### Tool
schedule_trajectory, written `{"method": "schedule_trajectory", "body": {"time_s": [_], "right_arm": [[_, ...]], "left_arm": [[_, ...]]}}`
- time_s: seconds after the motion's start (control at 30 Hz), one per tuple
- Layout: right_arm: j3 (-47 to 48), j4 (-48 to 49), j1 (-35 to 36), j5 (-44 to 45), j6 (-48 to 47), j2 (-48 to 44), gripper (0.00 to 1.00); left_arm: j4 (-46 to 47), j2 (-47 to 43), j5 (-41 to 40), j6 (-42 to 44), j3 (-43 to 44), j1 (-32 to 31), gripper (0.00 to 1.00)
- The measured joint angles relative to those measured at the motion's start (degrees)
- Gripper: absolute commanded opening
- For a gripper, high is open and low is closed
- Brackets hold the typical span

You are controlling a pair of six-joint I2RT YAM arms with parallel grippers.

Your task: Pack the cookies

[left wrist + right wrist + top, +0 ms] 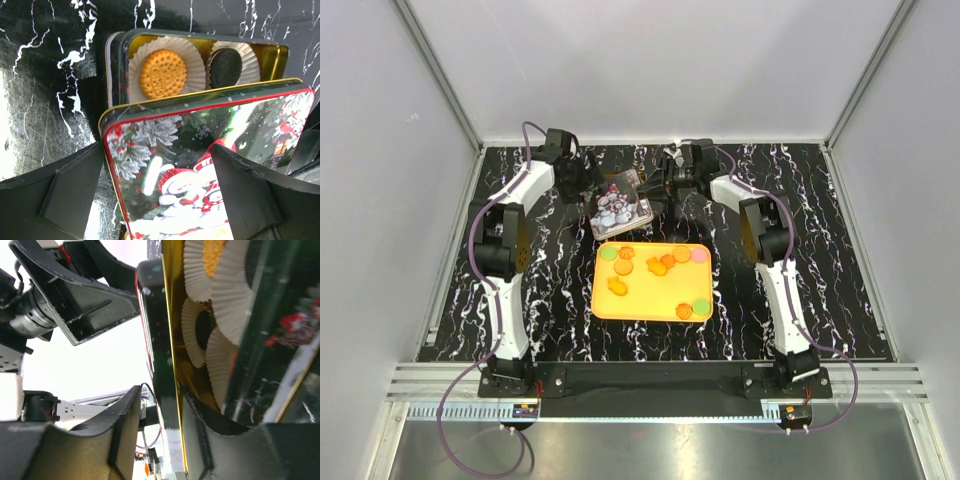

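Observation:
Several orange, green and pink cookies [623,267] lie on a yellow tray [650,312]. Behind it stands a tin [620,205] with a snowman lid [200,150] that half covers it. An orange cookie [162,73] and a black cookie [224,67] sit in white liners in the uncovered part. My left gripper [582,185] [157,147] is open, with its fingers spread over the lid's back left corner. My right gripper [665,185] [162,392] is closing astride the lid's edge. One finger is at the lid's gold-rimmed underside and the other is outside with a gap.
The black marbled table [520,300] is walled by white panels on three sides. Both arm bases stand at the near edge. The left gripper shows in the right wrist view [75,295], close beside the tin.

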Motion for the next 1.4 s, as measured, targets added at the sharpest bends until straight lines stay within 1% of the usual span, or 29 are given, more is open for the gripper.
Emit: {"method": "schedule_trajectory", "body": {"time_s": [0.07, 0.3, 0.4, 0.43, 0.47, 0.57, 0.7, 0.9, 1.07, 1.2, 1.4], "right_arm": [[1.05, -1.01, 0.42, -0.09, -0.59, 0.24, 0.42], [4.02, -1.62, 1.38, -0.59, -0.76, 3.5, 0.36], [4.15, -0.48, 1.49, -1.16, 0.94, 4.68, 0.28], [4.11, 0.9, 1.49, -1.53, 2.03, 4.9, 0.25], [4.04, 2.36, 1.49, -1.86, 3.23, 5.03, 0.2], [3.15, 9.29, 1.51, -2.49, 8.37, 5.05, 0.09], [1.62, 16.48, 1.49, -2.6, 14.27, 5.73, 0.03], [0.02, 24.24, 1.42, -2.23, 20.39, 6.34, 0.03], [-0.04, 31.58, 1.31, -1.27, 25.77, 7.67, 0.02], [0.61, 33.94, 1.27, -0.02, 28.17, 8.87, 0.02], [2.21, 36.7, 1.07, 1.36, 31.08, 10.43, 0.02]], "left_arm": [[-0.33, 0.2, 0.0, 0.07, 0.76, -0.02, 0.93], [-0.87, 0.72, 0.02, 0.28, 1.38, -0.22, 0.94], [-1.11, 0.72, 0.0, 0.42, 1.42, -0.24, 0.94], [-1.16, 0.72, 0.02, 0.44, 1.46, -0.22, 0.95], [-1.18, 0.72, 0.02, 0.46, 1.46, -0.22, 0.95], [-1.11, 0.72, 0.15, 0.48, 1.49, -0.26, 0.97], [-1.38, 0.72, 0.26, 1.22, 2.25, -0.15, 0.99], [-2.19, 0.09, 1.49, 1.7, 2.97, 0.85, 0.99], [-2.27, -2.32, 2.69, 1.68, 2.97, 2.21, 0.99], [-2.16, -4.2, 3.26, 1.68, 3.02, 2.93, 0.99], [-2.08, -4.35, 3.72, 1.68, 3.34, 3.04, 0.99]]}}
